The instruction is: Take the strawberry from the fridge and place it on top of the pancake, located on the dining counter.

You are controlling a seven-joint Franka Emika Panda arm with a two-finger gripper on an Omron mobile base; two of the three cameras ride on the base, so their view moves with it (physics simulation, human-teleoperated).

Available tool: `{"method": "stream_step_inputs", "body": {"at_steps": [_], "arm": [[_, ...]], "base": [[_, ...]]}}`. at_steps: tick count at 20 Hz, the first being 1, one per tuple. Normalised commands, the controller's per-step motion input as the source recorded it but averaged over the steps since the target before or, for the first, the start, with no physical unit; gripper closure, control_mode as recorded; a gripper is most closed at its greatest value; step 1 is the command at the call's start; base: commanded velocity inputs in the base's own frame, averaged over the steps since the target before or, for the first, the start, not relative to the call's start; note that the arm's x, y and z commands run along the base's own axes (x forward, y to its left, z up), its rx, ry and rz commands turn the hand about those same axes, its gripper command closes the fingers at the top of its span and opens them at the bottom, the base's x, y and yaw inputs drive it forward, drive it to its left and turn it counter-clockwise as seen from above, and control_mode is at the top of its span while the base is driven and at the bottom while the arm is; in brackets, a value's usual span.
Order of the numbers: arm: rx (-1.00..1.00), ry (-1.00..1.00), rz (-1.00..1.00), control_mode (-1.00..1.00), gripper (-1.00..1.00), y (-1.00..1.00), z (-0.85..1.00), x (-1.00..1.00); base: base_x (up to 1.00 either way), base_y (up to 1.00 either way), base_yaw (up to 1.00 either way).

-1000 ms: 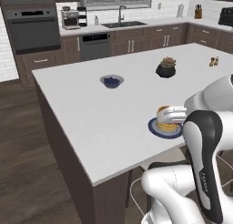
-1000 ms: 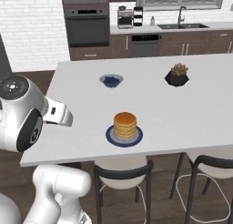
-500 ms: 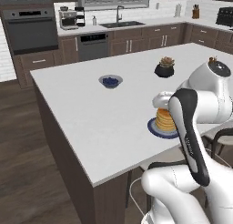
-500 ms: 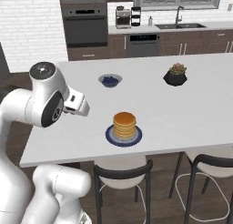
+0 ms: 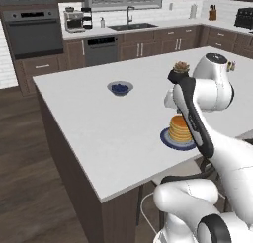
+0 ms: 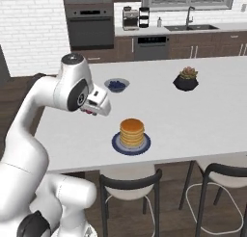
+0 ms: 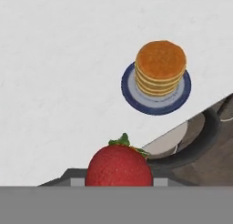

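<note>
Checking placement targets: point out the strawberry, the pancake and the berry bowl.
strawberry [image 7: 119, 166], hand view, middle of its red body.
pancake [image 7: 161, 59], hand view, top of the stack.
berry bowl [image 6: 116, 85], right base view, its blue berries.

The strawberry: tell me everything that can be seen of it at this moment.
The strawberry is glossy red, finely seeded, with a small green leafy cap at its top. In the hand view it sits at the bottom, held in the gripper, above the white dining counter and short of the pancake. Its lower part is hidden.
</note>
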Motion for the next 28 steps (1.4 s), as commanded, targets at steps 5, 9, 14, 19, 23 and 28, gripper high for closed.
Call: {"method": "stream_step_inputs", "body": {"at_steps": [5, 9, 14, 19, 23, 28], "arm": [[-0.06, 0.25, -0.13, -1.00, 1.00, -0.37, -0.26, 0.43], [0.00, 0.28, -0.17, -1.00, 1.00, -0.58, -0.20, 0.49], [0.00, 0.11, -0.08, -1.00, 1.00, -0.41, -0.16, 0.37], [0.01, 0.01, 0.00, -1.00, 1.00, -0.21, -0.36, 0.42], [0.00, 0.11, 0.00, -1.00, 1.00, -0.17, -0.19, 0.51], [0.00, 0.10, 0.00, -1.00, 1.00, -0.25, -0.31, 0.52]], "base": [[0.00, 0.00, 0.00], [0.00, 0.00, 0.00], [0.00, 0.00, 0.00], [0.00, 0.00, 0.00], [0.00, 0.00, 0.00], [0.00, 0.00, 0.00]]}}
